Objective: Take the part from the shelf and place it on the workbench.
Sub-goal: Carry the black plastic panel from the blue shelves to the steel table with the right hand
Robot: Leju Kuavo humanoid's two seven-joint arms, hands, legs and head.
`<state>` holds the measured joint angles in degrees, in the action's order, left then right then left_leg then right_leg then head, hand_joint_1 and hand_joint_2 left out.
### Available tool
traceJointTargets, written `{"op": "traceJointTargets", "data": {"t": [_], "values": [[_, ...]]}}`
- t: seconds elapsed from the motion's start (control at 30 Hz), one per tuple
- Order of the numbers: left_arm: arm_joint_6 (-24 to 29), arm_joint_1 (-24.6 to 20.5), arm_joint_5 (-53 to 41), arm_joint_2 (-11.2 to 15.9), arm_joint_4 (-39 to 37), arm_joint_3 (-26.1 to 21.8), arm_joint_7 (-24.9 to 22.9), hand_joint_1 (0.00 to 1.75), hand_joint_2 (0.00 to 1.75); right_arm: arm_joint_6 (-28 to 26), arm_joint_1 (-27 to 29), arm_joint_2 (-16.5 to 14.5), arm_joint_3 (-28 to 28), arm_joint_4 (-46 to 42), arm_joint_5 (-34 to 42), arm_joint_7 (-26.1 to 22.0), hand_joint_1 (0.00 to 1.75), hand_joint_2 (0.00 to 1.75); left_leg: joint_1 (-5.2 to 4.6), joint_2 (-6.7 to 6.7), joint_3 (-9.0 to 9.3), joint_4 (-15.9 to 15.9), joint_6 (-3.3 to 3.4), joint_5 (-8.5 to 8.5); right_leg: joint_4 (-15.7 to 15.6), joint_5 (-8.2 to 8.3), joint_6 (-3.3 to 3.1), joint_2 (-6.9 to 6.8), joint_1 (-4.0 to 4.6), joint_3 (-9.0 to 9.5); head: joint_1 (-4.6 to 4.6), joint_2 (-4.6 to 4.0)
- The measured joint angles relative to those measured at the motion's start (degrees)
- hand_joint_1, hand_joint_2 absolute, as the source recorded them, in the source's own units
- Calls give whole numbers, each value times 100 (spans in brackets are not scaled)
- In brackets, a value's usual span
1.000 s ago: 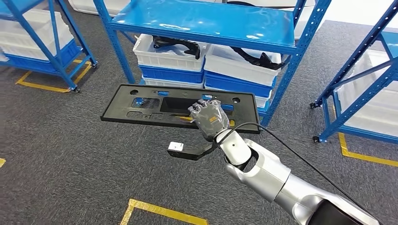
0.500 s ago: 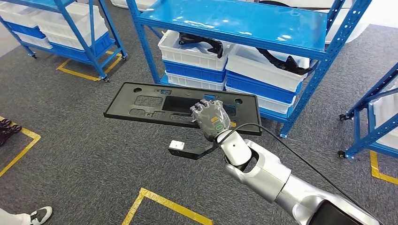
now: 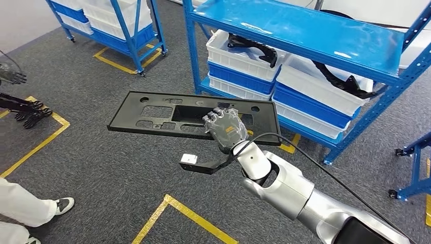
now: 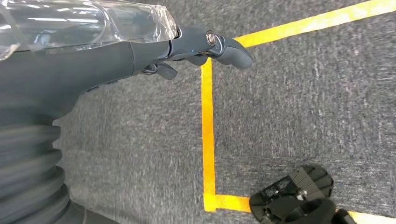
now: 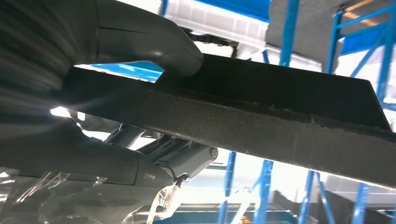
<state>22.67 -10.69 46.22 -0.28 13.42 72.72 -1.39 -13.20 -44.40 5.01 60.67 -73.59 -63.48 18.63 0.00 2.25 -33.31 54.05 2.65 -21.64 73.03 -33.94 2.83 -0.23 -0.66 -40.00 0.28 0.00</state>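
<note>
Under the blue shelf (image 3: 305, 30), six white and blue bins (image 3: 244, 61) sit in two stacks of three; the two top bins each hold dark black parts (image 3: 251, 44). In front of the shelf, the right hand (image 3: 225, 128) reaches forward and grips the long black panel (image 3: 173, 114) flat above the grey carpet, fingers (image 5: 154, 44) on the top face, thumb (image 5: 182, 156) beneath. The left hand (image 4: 205, 44) hangs over yellow floor tape (image 4: 208, 130), fingers loosely extended, holding nothing.

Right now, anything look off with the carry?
Slightly: the right hand grips the long flat black plastic panel by its long edge, a little right of the middle, so most of it sticks out unsupported over the carpet. Nothing looks damaged.
</note>
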Motion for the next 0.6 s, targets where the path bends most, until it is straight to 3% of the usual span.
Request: {"op": "traceJointTargets", "data": {"t": [0.03, 0.07, 0.13, 0.2, 0.27, 0.3, 0.37, 0.43, 0.5, 0.53, 0.57, 0.6], "values": [[-1, 6, -1, 0, 0, 0, 3, 0, 175, -2, 13, 8, 0, -1, -7, -1, 175, 175, 9, 75, 1, 8, -2, -1, -60, 110, 9, 8, -5, 7, 0, 0], [-1, 7, -2, 0, 0, 0, 8, 0, 175, -8, 19, 13, 0, -2, -17, -1, 175, 175, 22, 151, 2, 21, -10, -6, -341, 309, 18, 35, -18, 120, 0, 0], [-1, -6, -7, 1, 0, 0, 24, 0, 175, -46, 22, 25, -1, -10, -45, 7, 175, 175, 42, 302, -16, 72, -56, -31, -1162, 698, 43, 258, -73, 487, 1, -1], [6, -19, -11, 2, 0, 0, 32, 0, 175, -146, 38, 43, -9, -31, -66, 24, 175, 175, 53, 437, -75, 116, -130, -38, -1586, 816, 29, 452, -104, 676, -4, -1], [22, -2, -14, 6, -1, 0, 13, 0, 175, -295, 73, 57, -23, -62, -74, 28, 175, 175, 77, 561, -127, 111, -201, -9, -1608, 808, -40, 385, -83, 676, -5, 0], [27, 20, -17, 11, -2, 0, -4, 0, 175, -346, 89, 64, -33, -86, -74, 25, 175, 175, 83, 541, -151, 127, -230, -17, -1617, 816, -78, 316, -79, 680, -4, 0], [20, 50, -33, 21, -6, 0, -47, 0, 175, -332, 116, 79, -67, -159, -73, 25, 175, 175, 75, 271, -312, 435, -288, -186, -1636, 828, -154, 173, -90, 694, -30, 0], [10, 54, -33, 24, -8, 0, -104, 0, 175, -213, 151, 108, -102, -229, -72, 43, 175, 175, 73, -47, -675, 1192, -345, -529, -1639, 815, -203, 25, -81, 705, -56, 0], [-1, 65, -20, 26, -9, 0, -149, 0, 175, -61, 188, 141, -112, -269, -49, 60, 175, 175, 83, -127, -985, 1821, -371, -726, -1638, 800, -216, -136, -68, 710, -56, 0], [-14, 71, -21, 28, -9, 0, -157, 0, 175, 10, 201, 152, -113, -287, -30, 60, 175, 175, 83, -142, -990, 1828, -368, -682, -1638, 793, -216, -212, -64, 713, -57, 0], [-26, 71, -27, 32, -9, 0, -160, 0, 175, 68, 208, 158, -114, -308, -7, 54, 175, 175, 79, -171, -875, 1601, -353, -547, -1638, 785, -213, -287, -60, 720, -57, 0], [-34, 60, -37, 39, -9, 0, -159, 0, 175, 113, 207, 160, -115, -332, 21, 39, 175, 175, 61, -267, -655, 1180, -320, -357, -1639, 775, -207, -356, -55, 732, -57, 0]]}}
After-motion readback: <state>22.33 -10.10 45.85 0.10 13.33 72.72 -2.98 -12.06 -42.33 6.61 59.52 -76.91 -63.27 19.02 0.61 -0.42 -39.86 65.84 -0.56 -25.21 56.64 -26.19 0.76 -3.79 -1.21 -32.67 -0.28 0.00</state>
